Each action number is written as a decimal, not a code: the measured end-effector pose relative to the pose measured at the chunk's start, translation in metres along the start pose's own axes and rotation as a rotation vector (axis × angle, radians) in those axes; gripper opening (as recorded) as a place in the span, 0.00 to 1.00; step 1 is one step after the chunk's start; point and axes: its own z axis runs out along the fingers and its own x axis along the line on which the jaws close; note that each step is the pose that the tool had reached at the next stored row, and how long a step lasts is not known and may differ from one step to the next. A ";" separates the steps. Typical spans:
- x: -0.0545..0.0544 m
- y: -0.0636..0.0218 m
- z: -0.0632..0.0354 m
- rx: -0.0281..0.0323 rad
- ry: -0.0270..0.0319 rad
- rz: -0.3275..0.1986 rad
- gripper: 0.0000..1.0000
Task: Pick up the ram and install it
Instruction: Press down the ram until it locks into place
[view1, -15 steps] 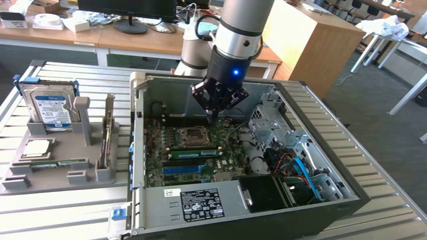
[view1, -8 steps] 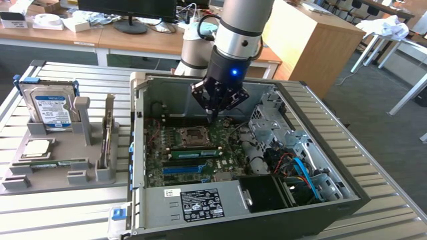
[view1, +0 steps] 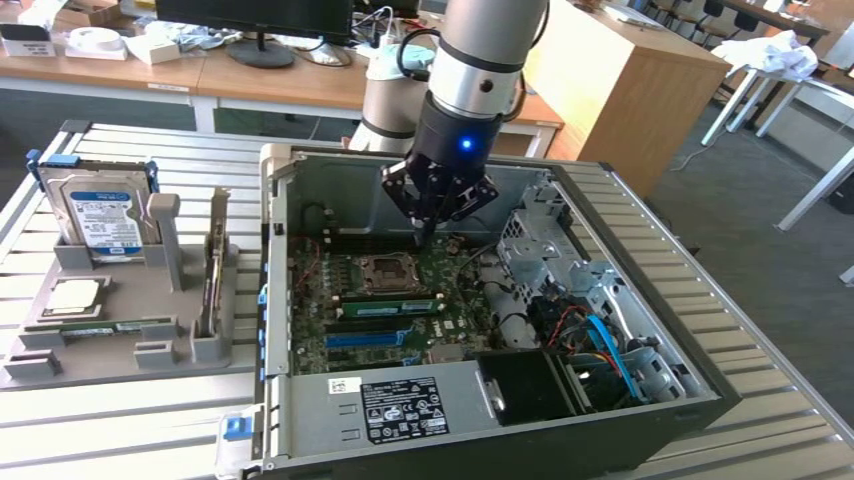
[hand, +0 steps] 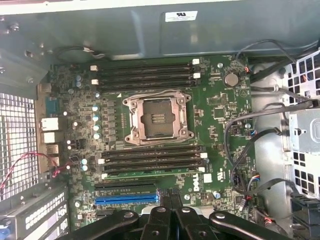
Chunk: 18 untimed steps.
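A long green ram stick (view1: 390, 303) (hand: 150, 174) sits in the memory slot of the lower bank farthest from the empty processor socket (hand: 158, 119), inside the open computer case. My gripper (view1: 424, 236) (hand: 170, 199) hangs above the motherboard (hand: 220, 105) with its black fingers shut together and nothing between them. In the wrist view the fingertips (hand: 176, 201) lie over the long blue slot (hand: 125, 199), just beside the seated ram and apart from it. A second green stick (view1: 110, 328) lies flat in the grey holder outside the case.
The grey holder (view1: 134, 300) on the exterior view's left also carries a hard drive (view1: 104, 215), a silver processor chip (view1: 74, 293) and an upright card (view1: 214, 270). Cables and a drive cage (view1: 587, 300) crowd the case's right side. The power supply (view1: 400, 405) sits along the near wall.
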 end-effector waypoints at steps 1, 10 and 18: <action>0.000 0.0000 0.0000 0.0000 0.0001 -0.001 0.10; 0.001 -0.0001 -0.0001 0.0003 0.0026 -0.059 0.10; 0.001 0.0001 -0.0035 -0.0019 0.0026 -0.059 0.10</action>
